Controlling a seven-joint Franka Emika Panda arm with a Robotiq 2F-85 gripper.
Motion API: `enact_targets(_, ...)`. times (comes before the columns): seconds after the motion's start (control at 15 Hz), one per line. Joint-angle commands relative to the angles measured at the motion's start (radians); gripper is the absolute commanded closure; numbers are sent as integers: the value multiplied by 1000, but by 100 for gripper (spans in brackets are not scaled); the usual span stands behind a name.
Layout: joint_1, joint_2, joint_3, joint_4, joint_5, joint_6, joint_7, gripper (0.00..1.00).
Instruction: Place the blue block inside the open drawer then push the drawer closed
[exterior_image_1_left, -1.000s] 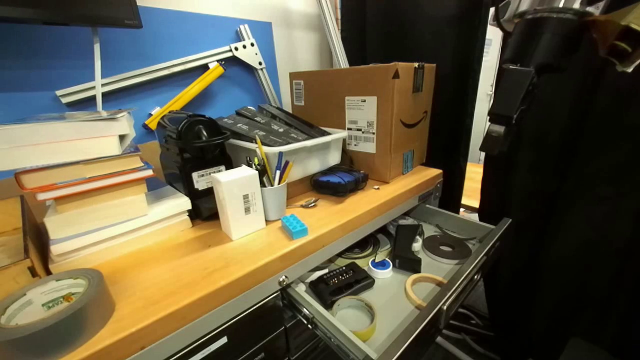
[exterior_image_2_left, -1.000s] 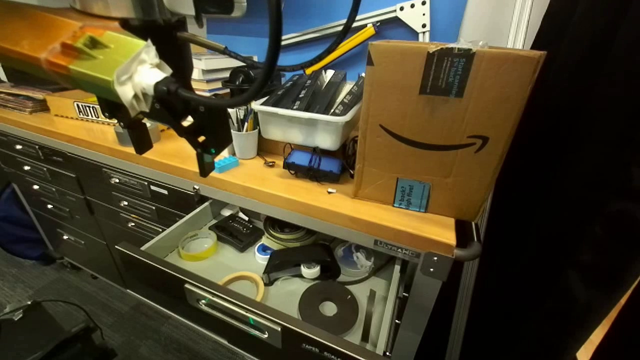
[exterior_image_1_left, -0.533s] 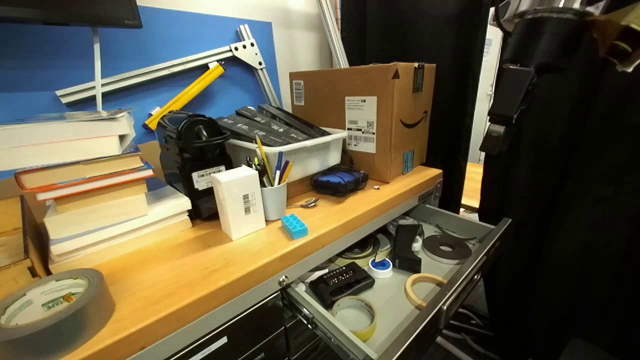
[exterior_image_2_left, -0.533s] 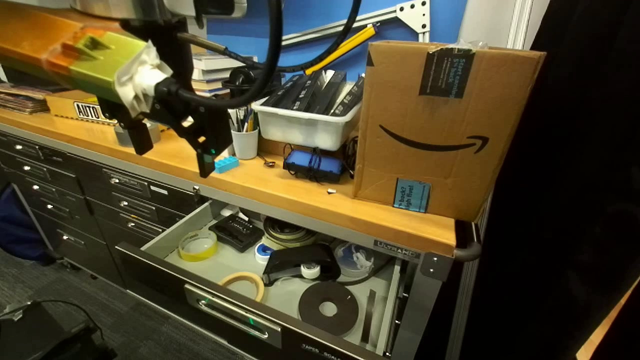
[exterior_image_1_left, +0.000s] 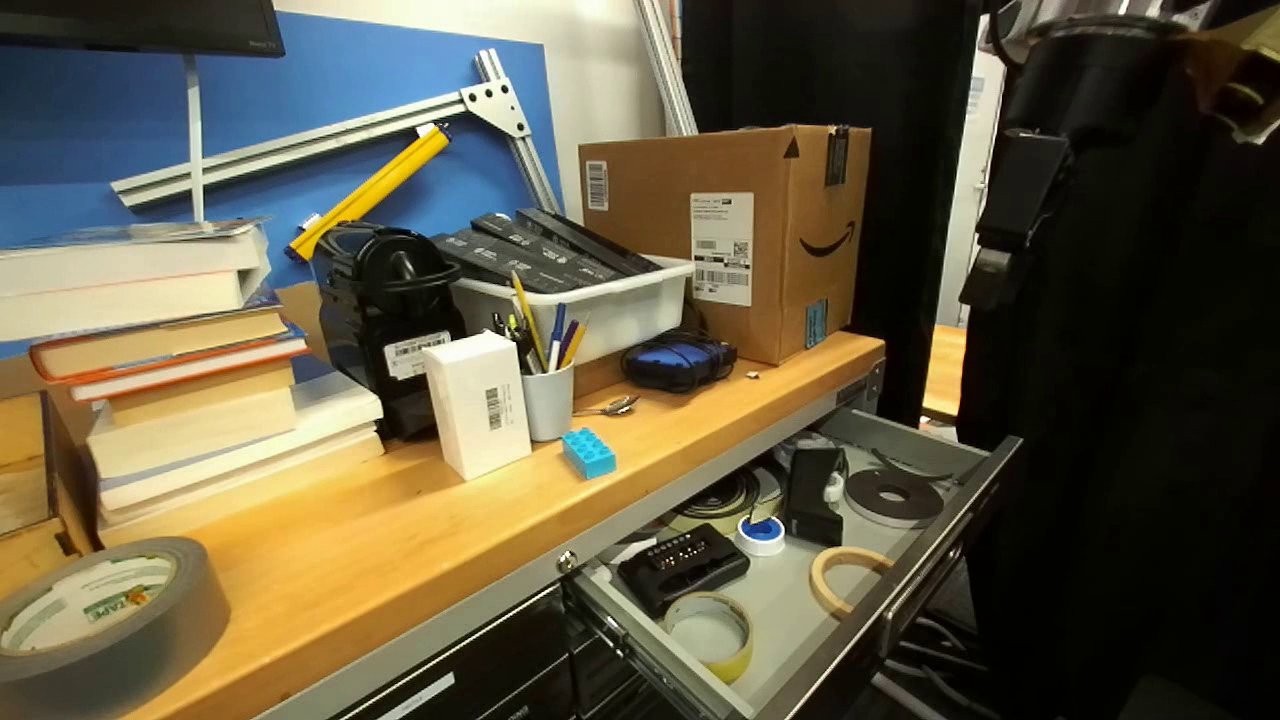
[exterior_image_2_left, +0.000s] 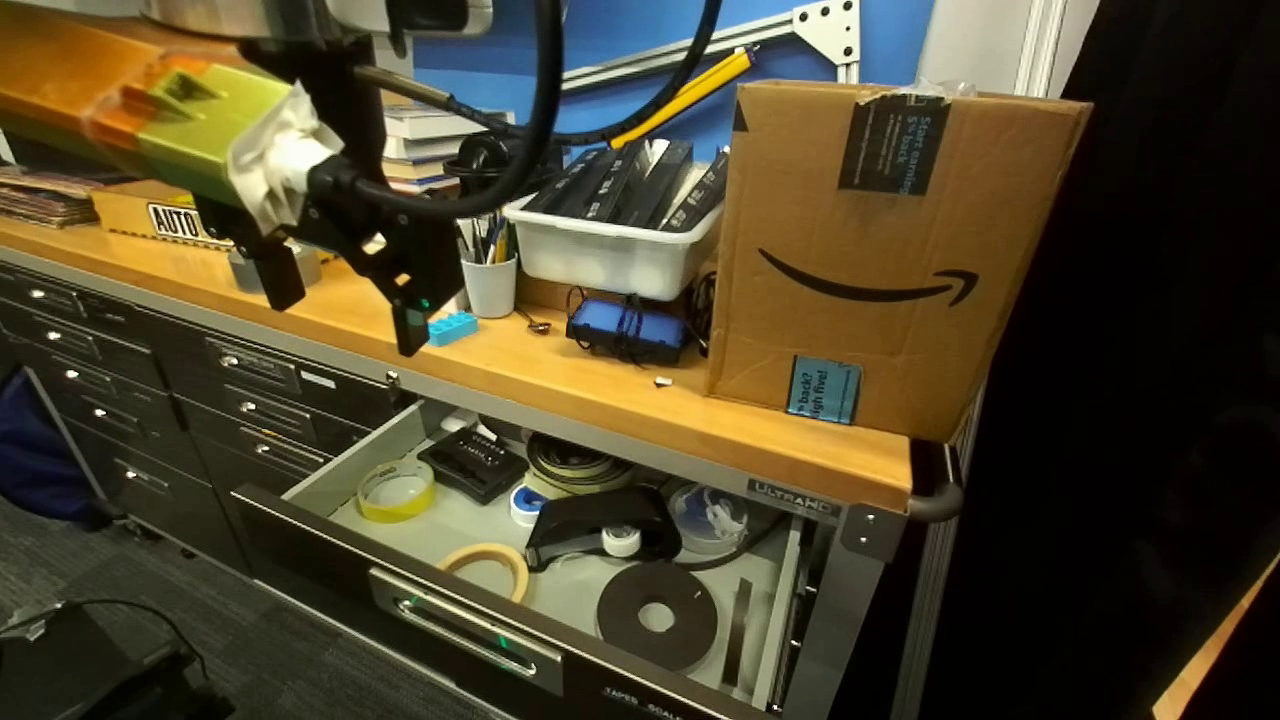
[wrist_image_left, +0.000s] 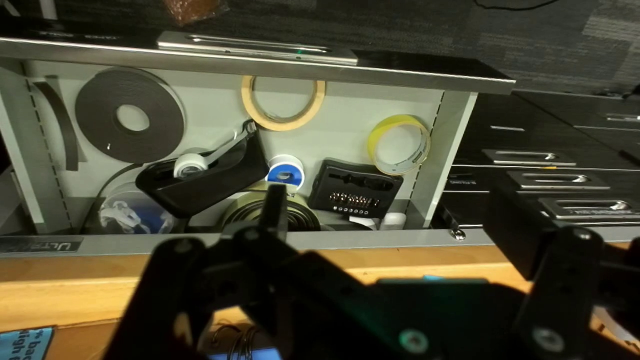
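Hanging upper left in an exterior view, the gripper (exterior_image_2_left: 347, 303) has its jaws apart; the blue block (exterior_image_2_left: 456, 328) sits centre-left on the worktop (exterior_image_2_left: 565, 372), open drawer (exterior_image_2_left: 562, 595) below.

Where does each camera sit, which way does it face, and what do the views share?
Exterior view: near the duct tape, facing along the bench toward the cardboard box; fingers show partly at upper right.
Exterior view: out front, nearer that box, looking down across the open drawer; wrist and spread fingers at upper left.
Wrist view: on the wrist, looking down at the drawer and bench edge; dark fingers span the foreground.
Both exterior views share the blue block.
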Motion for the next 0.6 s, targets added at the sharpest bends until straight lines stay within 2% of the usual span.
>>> enact_targets(0.0, -12, 28, 37, 6, 7, 21, 26, 0)
enact_targets(0.27, 7, 113, 122, 19, -1, 51, 103, 0)
enact_targets(0.53, 18, 242, 223, 47, 0, 140, 213, 0)
